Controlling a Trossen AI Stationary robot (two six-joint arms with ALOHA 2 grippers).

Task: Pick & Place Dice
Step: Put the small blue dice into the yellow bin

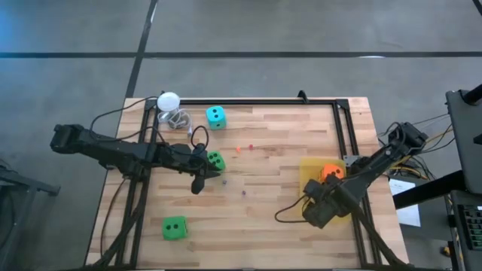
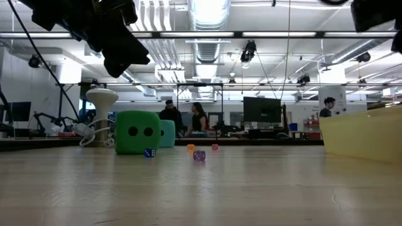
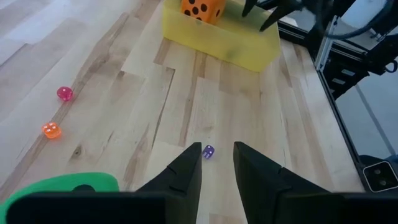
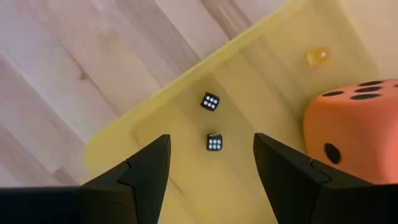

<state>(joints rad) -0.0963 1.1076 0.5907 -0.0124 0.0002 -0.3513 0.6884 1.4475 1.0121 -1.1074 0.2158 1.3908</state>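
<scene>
One bright green die (image 1: 215, 160) (image 2: 138, 132) rests on the table mid-left, and its edge shows in the left wrist view (image 3: 62, 186). My left gripper (image 1: 197, 182) (image 3: 217, 158) hovers just near of it, open by a narrow gap, holding nothing. A tiny purple die (image 3: 208, 151) lies beyond its fingertips. The teal die (image 1: 215, 116) sits toward the far edge. The second green die (image 1: 174, 228) sits near the near-left corner. The orange-red die (image 1: 331, 172) (image 4: 354, 124) lies in a yellow tray (image 1: 309, 177). My right gripper (image 1: 320, 207) (image 4: 211, 155) hangs open above that tray.
A white ball (image 1: 168, 100) on a stand with a coiled wire sits at the far-left corner. Tiny dice lie mid-table: orange (image 3: 51, 130), pink (image 3: 64, 93), blue (image 2: 149, 152). In the tray are two small black dice (image 4: 210, 101) and a yellow one (image 4: 318, 56). A black frame borders the table.
</scene>
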